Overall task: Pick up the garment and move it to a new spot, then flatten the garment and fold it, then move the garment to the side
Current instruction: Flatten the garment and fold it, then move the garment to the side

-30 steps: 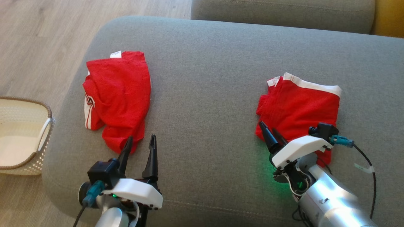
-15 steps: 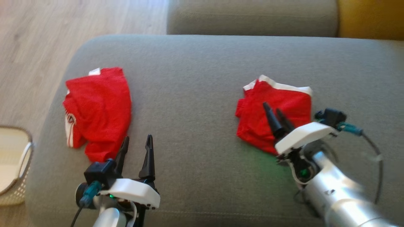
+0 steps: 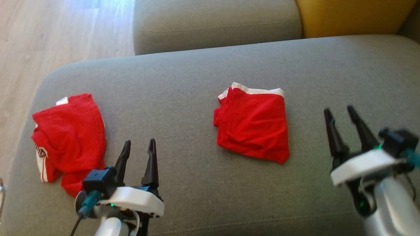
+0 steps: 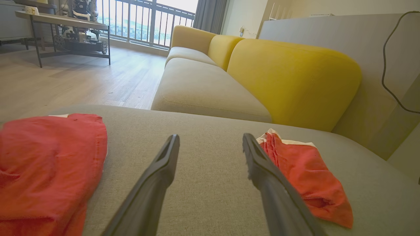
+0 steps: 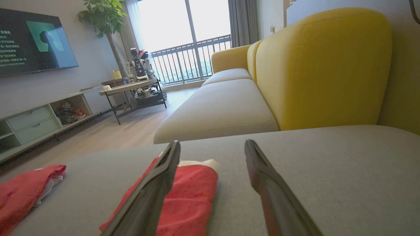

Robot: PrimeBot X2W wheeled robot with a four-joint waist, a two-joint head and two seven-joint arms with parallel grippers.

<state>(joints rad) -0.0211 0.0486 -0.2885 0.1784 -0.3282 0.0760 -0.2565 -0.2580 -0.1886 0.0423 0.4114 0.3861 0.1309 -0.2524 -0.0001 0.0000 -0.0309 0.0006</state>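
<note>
1. Fabric first: the folded red garment with white trim (image 3: 252, 126) lies flat at the centre of my head view, on the grey upholstered seat cushion (image 3: 183, 82).
2. A crumpled red garment with white stripes (image 3: 69, 141) sits at the left edge of that frame, on the same cushion.
3. My left gripper (image 3: 139, 142) is at the lower left, fingers spread and empty, near the crumpled piece.
4. My right gripper (image 3: 338, 109) is at the lower right, fingers parted, grasping nothing, apart from the folded garment's right edge.
5. In my right wrist view, the folded garment lies partly behind the left finger, lower centre.
</note>
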